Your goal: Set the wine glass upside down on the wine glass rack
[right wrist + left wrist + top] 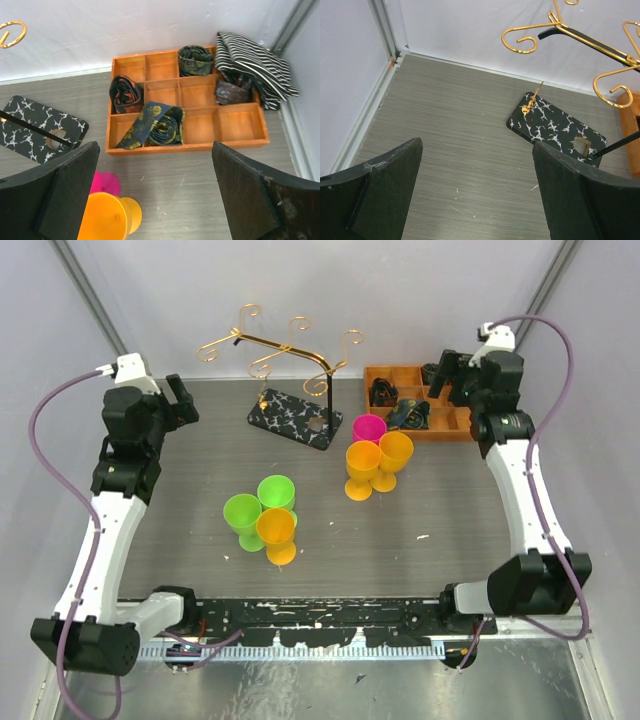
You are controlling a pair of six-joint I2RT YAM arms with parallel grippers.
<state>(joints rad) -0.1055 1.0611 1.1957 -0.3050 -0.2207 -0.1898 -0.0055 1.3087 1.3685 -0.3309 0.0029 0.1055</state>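
The wine glass rack (290, 416) stands at the back centre: gold curled arms on a pole above a black, white-veined base (555, 127), whose corner also shows in the right wrist view (40, 127). Several plastic wine glasses stand upright in two clusters: pink (368, 427) with two orange ones (363, 462) right of the base, and two green (243, 512) with an orange one (277, 528) at mid-table. My left gripper (183, 400) (477, 150) hangs open over bare table left of the rack. My right gripper (445, 375) (155, 147) is open, above the table in front of the tray, holding nothing.
An orange compartment tray (376, 371) (235, 122) holding rolled ties and a striped cloth (252, 62) sits at the back right corner. White walls close the back and sides. Bare grey table lies between the two glass clusters and the arm bases.
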